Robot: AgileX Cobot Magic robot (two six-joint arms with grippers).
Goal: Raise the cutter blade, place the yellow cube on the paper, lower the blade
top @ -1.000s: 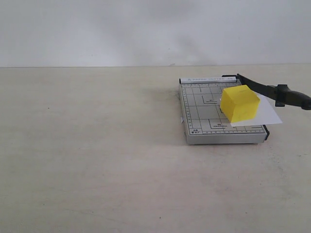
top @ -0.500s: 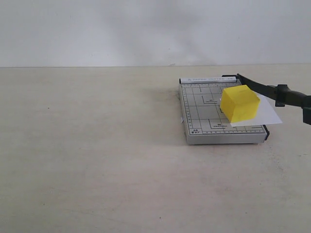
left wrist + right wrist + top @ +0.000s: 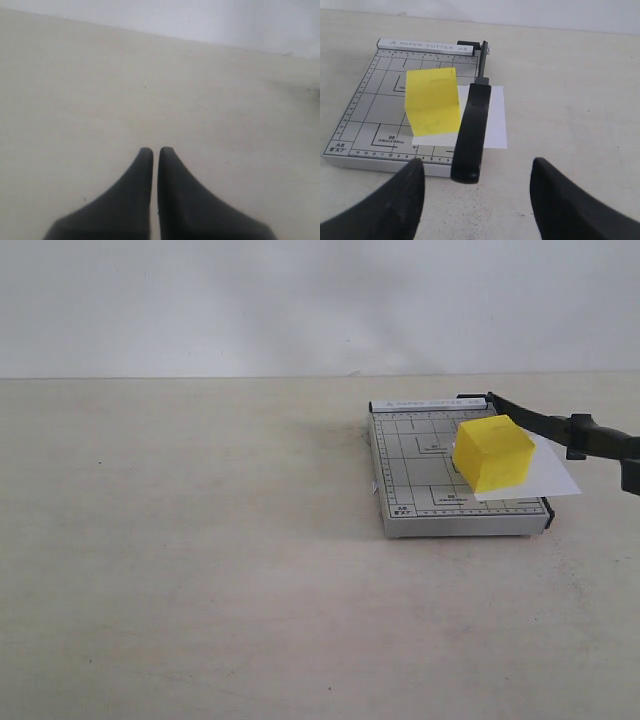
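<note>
The right gripper (image 3: pixel 477 165) is creeping in, part open, toward the blade (image 3: pixel 545 425) raised over the cutter base (image 3: pixel 410 475), the cube (image 3: pixel 492 452) sitting on the paper (image 3: pixel 552 476), only lowering remaining

Bright-yellow solid cube (image 3: pixel 432 101): plain yellow, faint dark smudges on one face. Thin white sheet of paper (image 3: pixel 492 125): plain, no print. Long black cutter blade (image 3: pixel 471 132): black incl. thick rounded handle, slight sheen. Grey gridded base plate (image 3: pixel 375 105): mid grey w/ dark grid lines, ruler ticks along edges, black lettering on paler end strip. Cream matte tabletop (image 3: pixel 200 570): few tiny dark specks. Wall (image 3: pixel 300 300): pale grey-white, unpatterned. Left gripper (image 3: pixel 155 150) & right gripper (image 3: pixel 477 167): dark grey-black, plain.
</note>
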